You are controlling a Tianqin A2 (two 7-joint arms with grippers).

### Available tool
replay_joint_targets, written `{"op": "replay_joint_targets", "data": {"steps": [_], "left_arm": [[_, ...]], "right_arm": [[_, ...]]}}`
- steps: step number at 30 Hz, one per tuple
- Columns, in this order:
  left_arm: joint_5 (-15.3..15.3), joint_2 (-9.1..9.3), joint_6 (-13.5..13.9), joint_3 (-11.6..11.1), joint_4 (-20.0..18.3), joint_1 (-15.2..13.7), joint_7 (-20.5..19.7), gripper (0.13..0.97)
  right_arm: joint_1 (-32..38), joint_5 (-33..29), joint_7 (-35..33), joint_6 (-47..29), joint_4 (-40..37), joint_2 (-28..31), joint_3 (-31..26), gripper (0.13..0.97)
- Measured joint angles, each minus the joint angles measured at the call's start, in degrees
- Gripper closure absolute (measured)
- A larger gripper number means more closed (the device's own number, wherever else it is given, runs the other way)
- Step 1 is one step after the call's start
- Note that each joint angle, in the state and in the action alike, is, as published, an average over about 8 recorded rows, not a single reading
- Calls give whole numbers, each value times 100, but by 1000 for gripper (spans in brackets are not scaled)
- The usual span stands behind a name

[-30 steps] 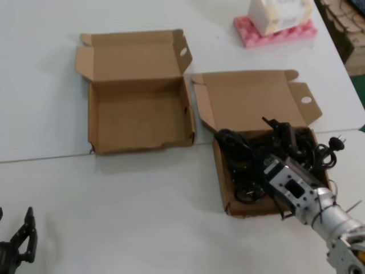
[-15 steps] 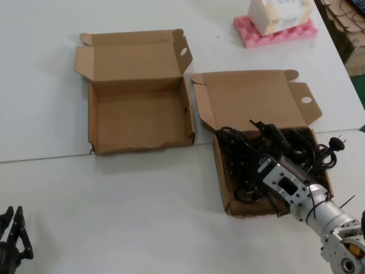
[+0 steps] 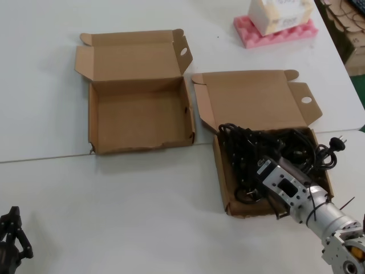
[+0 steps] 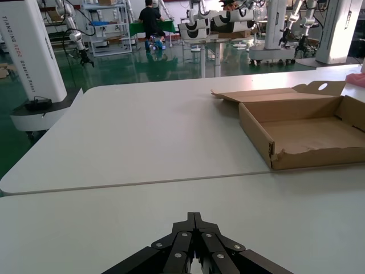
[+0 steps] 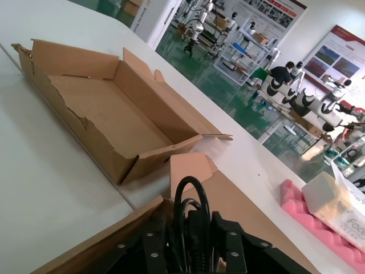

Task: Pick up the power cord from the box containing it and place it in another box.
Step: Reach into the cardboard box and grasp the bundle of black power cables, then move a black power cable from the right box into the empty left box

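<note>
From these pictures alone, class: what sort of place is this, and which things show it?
Probably a robot workshop or test hall: a green floor with other white robot arms, a metal shelf rack, wall posters, and a person at a far bench. The work here is done on large white tables.

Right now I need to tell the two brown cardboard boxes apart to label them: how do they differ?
The left brown cardboard mailer box is empty; the right brown cardboard mailer box holds the looped black power cord, with the right end effector down in it. The left box has a torn front wall; the right box's front wall bulges. Both are shallow, open, with hinged lids folded back.
</note>
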Motion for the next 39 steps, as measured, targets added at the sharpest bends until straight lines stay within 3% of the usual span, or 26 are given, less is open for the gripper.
{"op": "replay_joint_targets", "data": {"steps": [6, 15, 21, 31, 35, 39], "left_arm": [[0, 0, 0, 0, 0, 0, 0, 934], [0, 0, 0, 0, 0, 0, 0, 934], [0, 0, 0, 0, 0, 0, 0, 934], [0, 0, 0, 0, 0, 0, 0, 934], [0, 0, 0, 0, 0, 0, 0, 934], [0, 0, 0, 0, 0, 0, 0, 934]], "right_arm": [[-87, -9, 0, -44, 163, 80, 112, 794], [-425, -146, 0, -247, 672, 287, 673, 904], [-786, 63, 0, -593, 1220, 395, 1493, 911], [-1159, 1011, 0, -1224, 2179, 231, 3032, 933], [-1161, 1258, 0, -1373, 2481, 59, 3349, 934], [-1043, 1119, 0, -1531, 2512, -224, 3403, 934]]}}
